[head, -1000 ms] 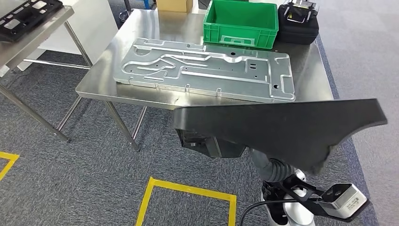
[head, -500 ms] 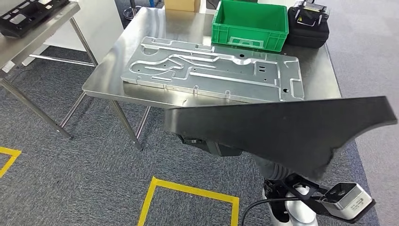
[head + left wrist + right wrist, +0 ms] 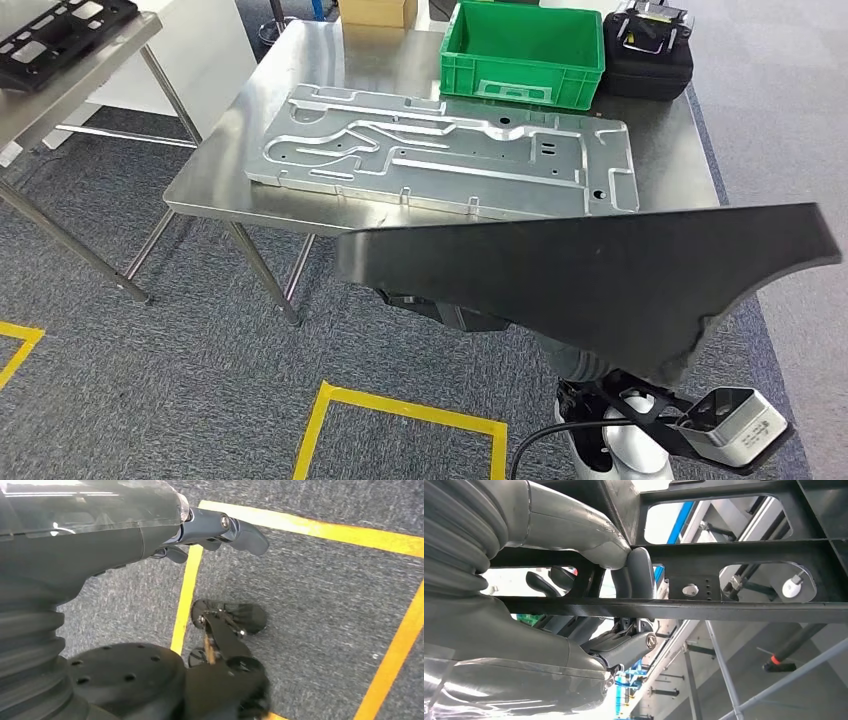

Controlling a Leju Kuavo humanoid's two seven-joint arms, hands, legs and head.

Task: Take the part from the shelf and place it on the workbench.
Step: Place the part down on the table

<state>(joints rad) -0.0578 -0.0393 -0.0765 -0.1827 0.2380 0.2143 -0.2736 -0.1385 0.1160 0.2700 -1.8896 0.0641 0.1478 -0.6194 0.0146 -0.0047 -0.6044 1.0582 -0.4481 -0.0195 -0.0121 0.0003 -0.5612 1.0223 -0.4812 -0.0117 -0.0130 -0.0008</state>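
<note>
The bench (image 3: 205, 185) is a shiny steel table standing on grey carpet (image 3: 150, 380). A big silver metal plate (image 3: 440, 150) with grooves and holes lies flat on it. The plate covers most of the near half of the bench, and its long side runs along the near edge.

The part (image 3: 600, 275) is a wide, flat black frame. It is up in the air, in front of the near edge of the bench and not touching it. It hangs over the carpet, toward the near right corner.

In the right wrist view the right hand (image 3: 574, 595) holds the part (image 3: 734, 575). The thick grey thumb (image 3: 636, 575) presses on one black bar, and the darker fingers (image 3: 624, 647) curl round from the other side, so the bar is pinched between them.

A green bin (image 3: 522, 50) sits at the far edge of the bench, toward the right. A black case (image 3: 648, 52) stands just beside it at the far right corner. A brown box (image 3: 378, 10) is at the far edge, left of the bin.

Another steel table (image 3: 60, 70) stands off to the left with a black frame (image 3: 60, 25) lying on it.

Yellow tape lines (image 3: 400, 405) are stuck on the carpet.

The left hand (image 3: 150, 530) hangs down over the carpet (image 3: 325, 605) and a yellow line (image 3: 186, 595). It holds nothing. One dark finger (image 3: 235, 527) sticks out straight. You cannot tell how its other fingers lie.
</note>
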